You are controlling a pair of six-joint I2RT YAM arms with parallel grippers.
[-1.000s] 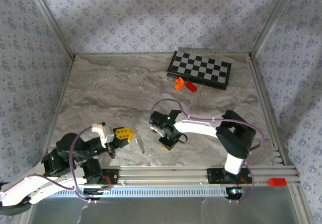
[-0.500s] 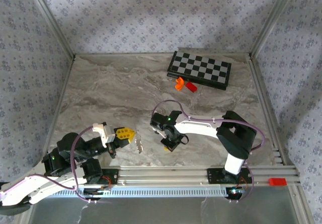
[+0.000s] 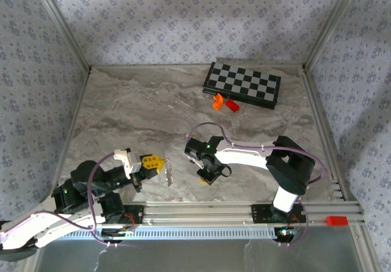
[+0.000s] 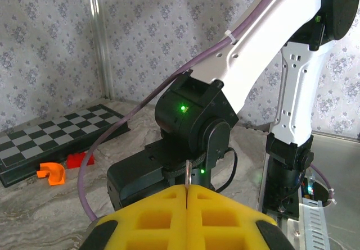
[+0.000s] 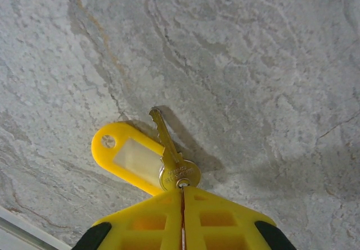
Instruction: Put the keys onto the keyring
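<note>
So far: the key (image 5: 169, 149) does not look threaded onto the keyring (image 3: 168, 174) yet; each arm holds one of them, and they are apart.
Left pincer (image 4: 186, 191): shut tight, with its yellow pads pressed together on the keyring, which shows edge-on as a thin metal sliver rising from the seam.
Why held so: gripped by its rim, most of the ring juts free beyond the pads toward the right arm, so a key could be fed onto it.
Right pincer (image 5: 181, 198): also closed, the pads meeting on a thin wire at the hole in the key's head; I cannot tell whether they nip the head itself.
Key: brass, with its blade pointing away from the pads, lying across a yellow tag (image 5: 126, 157) joined to it at the head.
Key's height: on or just above the surface (image 5: 270, 64), with its shadow close beneath.
Why so low: probably to steady the dangling key and tag against the stone.
From above: the right pincer (image 3: 206, 175) points down near the front edge, the left pincer (image 3: 153, 162) is near on its left, and the keyring is between them.
Next need: line the key's hole up with the ring's split end, which is fine work.
Risk: the tag may swing, or the ring may twist in the pads.
Elsewhere: a chessboard (image 3: 244, 85) lies far back, well apart and not involved.
</note>
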